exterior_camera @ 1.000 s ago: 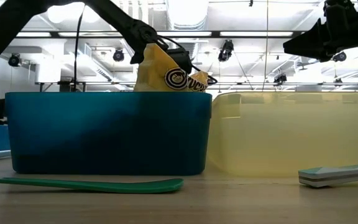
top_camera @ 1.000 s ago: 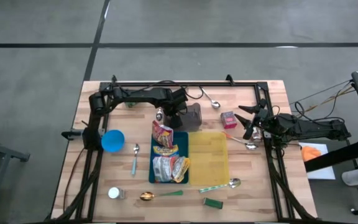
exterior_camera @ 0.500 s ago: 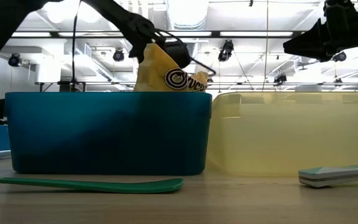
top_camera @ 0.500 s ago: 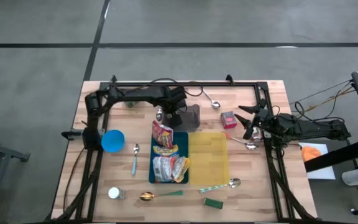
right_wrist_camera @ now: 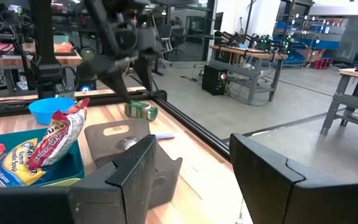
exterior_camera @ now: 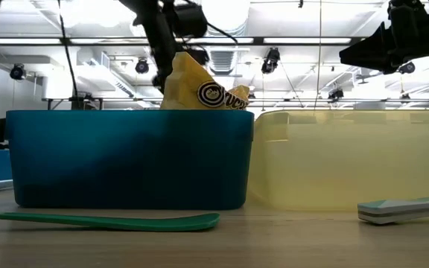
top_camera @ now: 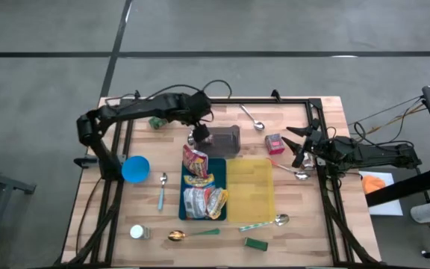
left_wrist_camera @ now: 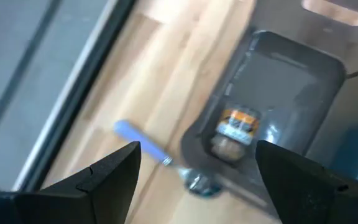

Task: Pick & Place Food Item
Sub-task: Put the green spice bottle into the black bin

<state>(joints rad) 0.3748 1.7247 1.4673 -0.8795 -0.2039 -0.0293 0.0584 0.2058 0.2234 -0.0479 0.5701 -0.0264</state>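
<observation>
Left hand [top_camera: 198, 133] now raised off snack bag [top_camera: 194, 162]

Left gripper [top_camera: 199, 134] open, raised; right gripper [top_camera: 295, 149] seemingly half-open, parked

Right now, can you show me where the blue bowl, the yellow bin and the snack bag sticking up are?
blue bowl [top_camera: 135, 169], high view, on its inside middle.
yellow bin [top_camera: 251, 190], high view, on its bare floor.
snack bag [exterior_camera: 199, 89], low view, on the yellow part above the blue bin's rim.
</observation>
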